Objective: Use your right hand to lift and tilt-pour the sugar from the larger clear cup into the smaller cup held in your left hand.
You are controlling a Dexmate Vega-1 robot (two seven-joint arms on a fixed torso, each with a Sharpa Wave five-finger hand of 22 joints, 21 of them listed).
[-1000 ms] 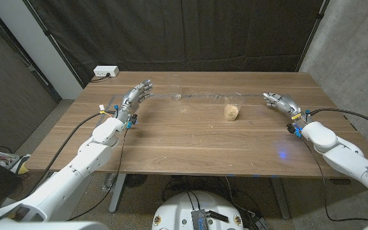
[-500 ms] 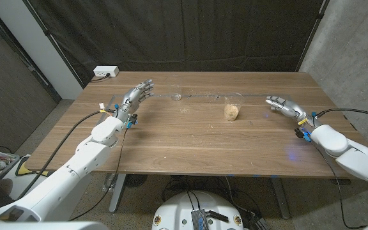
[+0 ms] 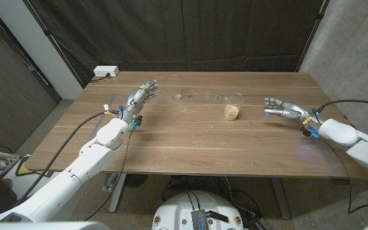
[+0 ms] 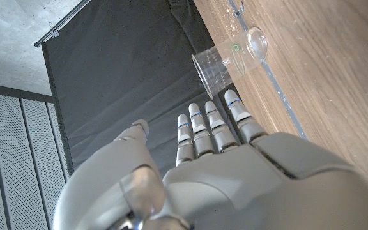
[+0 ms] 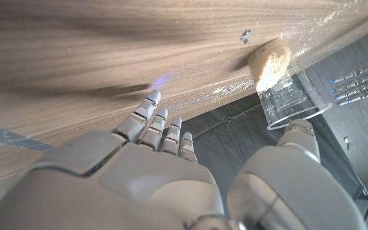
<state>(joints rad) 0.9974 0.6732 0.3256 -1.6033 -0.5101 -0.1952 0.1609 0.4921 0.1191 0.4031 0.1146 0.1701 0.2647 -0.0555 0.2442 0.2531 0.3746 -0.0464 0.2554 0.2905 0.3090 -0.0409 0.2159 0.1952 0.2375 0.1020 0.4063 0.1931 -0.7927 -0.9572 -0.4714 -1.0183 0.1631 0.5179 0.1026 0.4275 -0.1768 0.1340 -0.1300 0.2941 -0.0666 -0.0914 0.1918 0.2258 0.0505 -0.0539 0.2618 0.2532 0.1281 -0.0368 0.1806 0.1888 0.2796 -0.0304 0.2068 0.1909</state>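
The larger clear cup (image 3: 232, 108) stands upright mid-table with tan sugar in its bottom. In the right wrist view that cup (image 5: 280, 83) sits just ahead of my right hand (image 5: 152, 166). My right hand (image 3: 280, 107) hovers open to the cup's right, a gap away, fingers pointing toward it. The smaller clear cup (image 3: 177, 89) stands empty farther back and to the left. My left hand (image 3: 139, 97) is open, fingers stretched toward it without touching. The left wrist view shows this cup (image 4: 229, 61) beyond my left hand (image 4: 203, 153) and its fingertips.
A white power strip (image 3: 105, 71) lies at the table's back left corner. A thin shiny strip (image 3: 203, 96) runs across the wooden table (image 3: 190, 140) past both cups. A black curtain hangs behind the table.
My right hand has dropped lower and drawn slightly toward the table's near side, still open. My left hand has edged a little toward the smaller cup. Both cups stay put.
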